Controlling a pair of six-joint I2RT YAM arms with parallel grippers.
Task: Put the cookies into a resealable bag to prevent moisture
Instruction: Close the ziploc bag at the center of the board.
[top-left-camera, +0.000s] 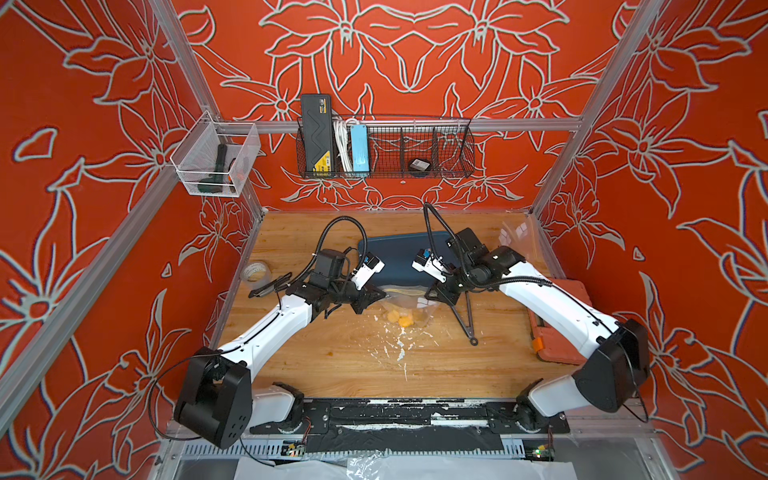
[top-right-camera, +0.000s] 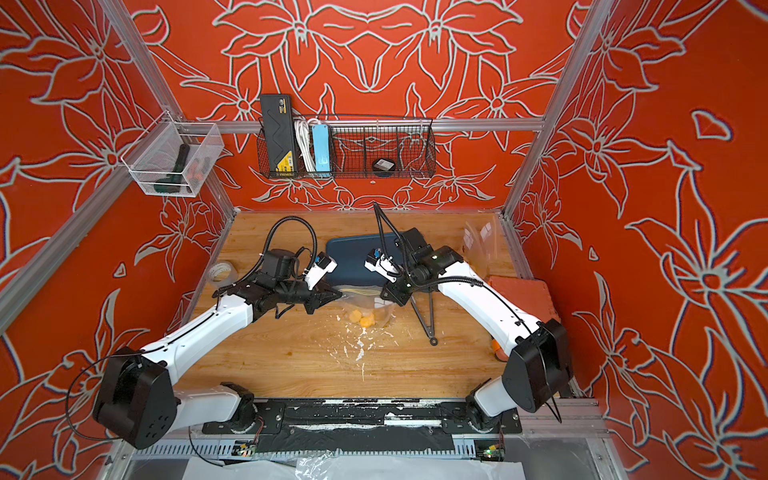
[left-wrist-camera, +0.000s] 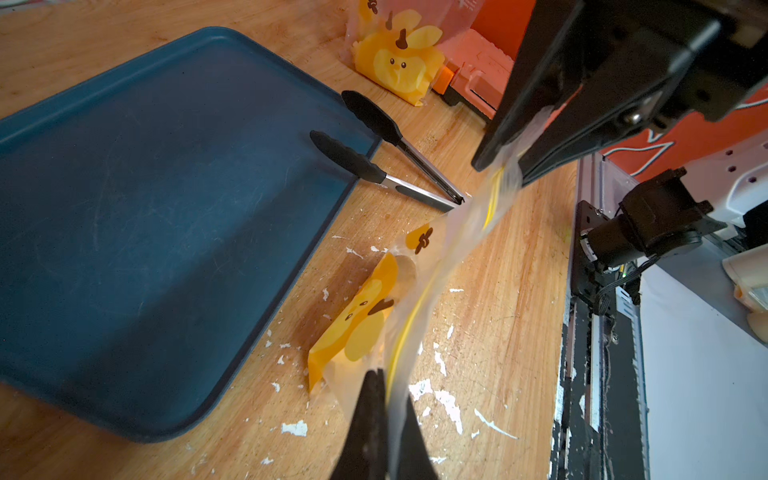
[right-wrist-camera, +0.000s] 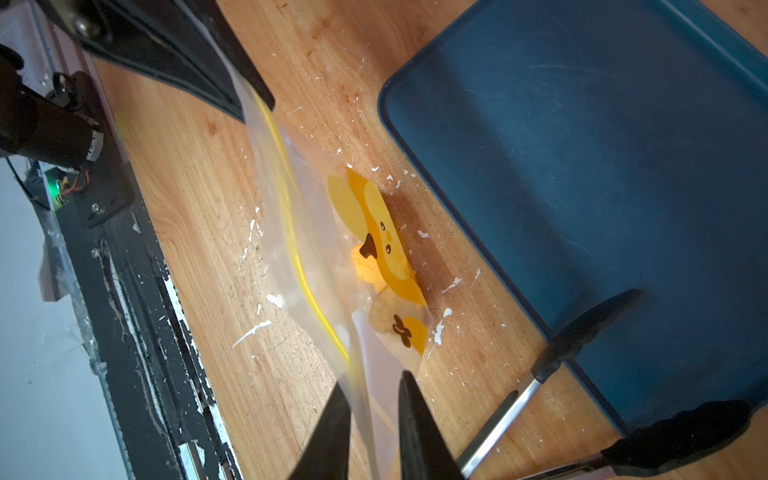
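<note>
A clear resealable bag (top-left-camera: 409, 297) (top-right-camera: 365, 299) with a yellow zip line and yellow cartoon prints hangs stretched between my two grippers over the table's middle. Its bottom rests on the wood. My left gripper (top-left-camera: 384, 294) (left-wrist-camera: 386, 378) is shut on one end of the bag's top edge (left-wrist-camera: 415, 299). At the other end, the jaws of my right gripper (top-left-camera: 428, 296) (right-wrist-camera: 372, 380) stand slightly apart, with the bag's edge (right-wrist-camera: 299, 216) running between them. A few yellow-orange cookies (right-wrist-camera: 362, 266) (top-left-camera: 401, 319) lie inside at the bag's bottom, partly hidden by the print.
A dark blue tray (top-left-camera: 399, 257) (left-wrist-camera: 166, 208) lies just behind the bag. Black-tipped metal tongs (top-left-camera: 467, 316) (right-wrist-camera: 519, 399) lie right of it. Another printed bag (top-left-camera: 517, 241) stands at the back right, an orange case (top-left-camera: 557, 324) lies along the right edge, and a tape roll (top-left-camera: 255, 274) sits at the left.
</note>
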